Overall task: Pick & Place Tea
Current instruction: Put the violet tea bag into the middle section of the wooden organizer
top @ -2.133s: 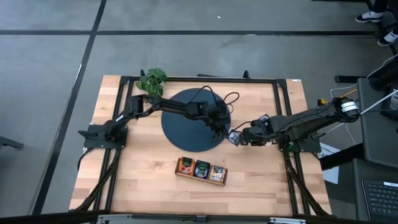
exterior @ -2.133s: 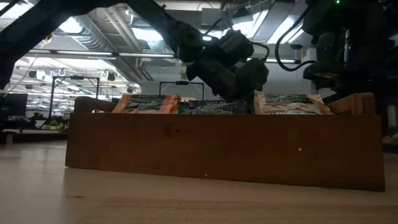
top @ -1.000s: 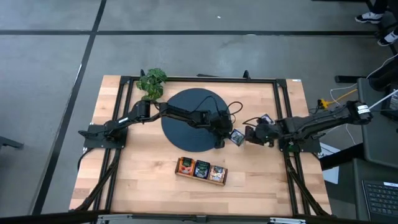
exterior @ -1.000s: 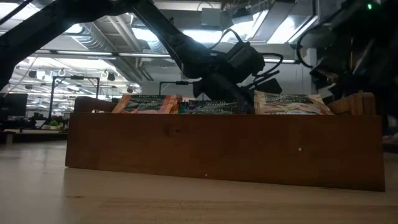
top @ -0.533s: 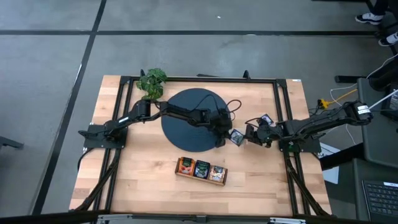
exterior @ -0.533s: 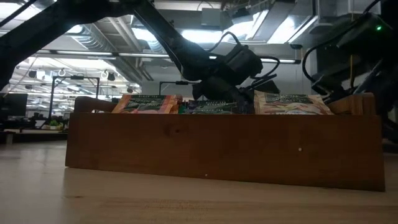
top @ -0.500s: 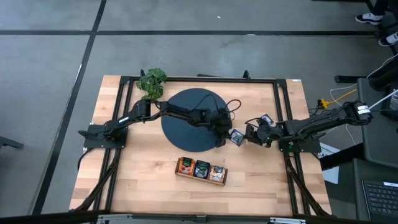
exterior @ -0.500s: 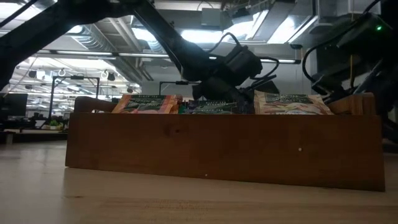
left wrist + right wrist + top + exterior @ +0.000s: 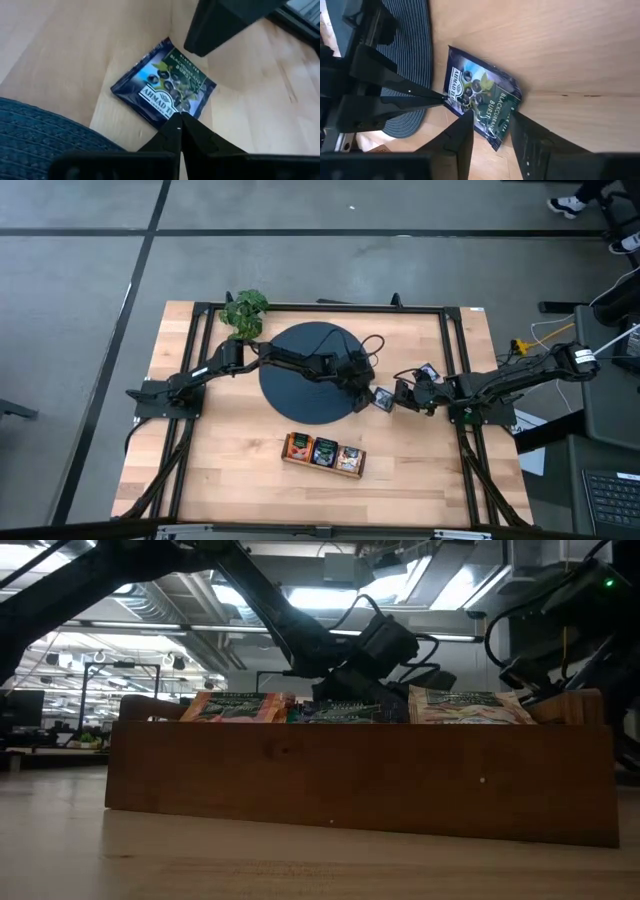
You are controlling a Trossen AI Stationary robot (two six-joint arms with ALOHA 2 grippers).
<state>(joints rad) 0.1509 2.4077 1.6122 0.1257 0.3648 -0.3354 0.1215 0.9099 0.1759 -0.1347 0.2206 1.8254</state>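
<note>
sachet: dark tea sachet (image 9: 381,399), blue-green print, flat on the bare wood just off the round mat (image 9: 300,365) at its 4 o'clock edge; label side shows in both wrist views (image 9: 164,90) (image 9: 481,98)
left gripper: left gripper (image 9: 362,394) reaches across the mat, fingers clenched tight, tips together right at the sachet's mat-side edge (image 9: 178,120); its corner pinched between them
right gripper: right gripper (image 9: 397,397) low at the sachet's 3 o'clock side, jaws parted, one to each side of the sachet's near corner (image 9: 490,131); cannot tell if they press it yet
tray: compartment tray (image 9: 324,453) at 6 o'clock from the mat; orange, dark and pale sachets already stand in its three slots, tops visible over the wall in the low view (image 9: 360,775)
other tea: one more sachet (image 9: 424,370) lies near the right arm, at 1 o'clock from the worked one
done: tray partly stocked
left: judged, this sachet is not lifted; still needs a firm grip, carry to the tray's dark slot, release; the loose one after that
plant: green plant (image 9: 244,311) at the mat's 10 o'clock, untouched
</note>
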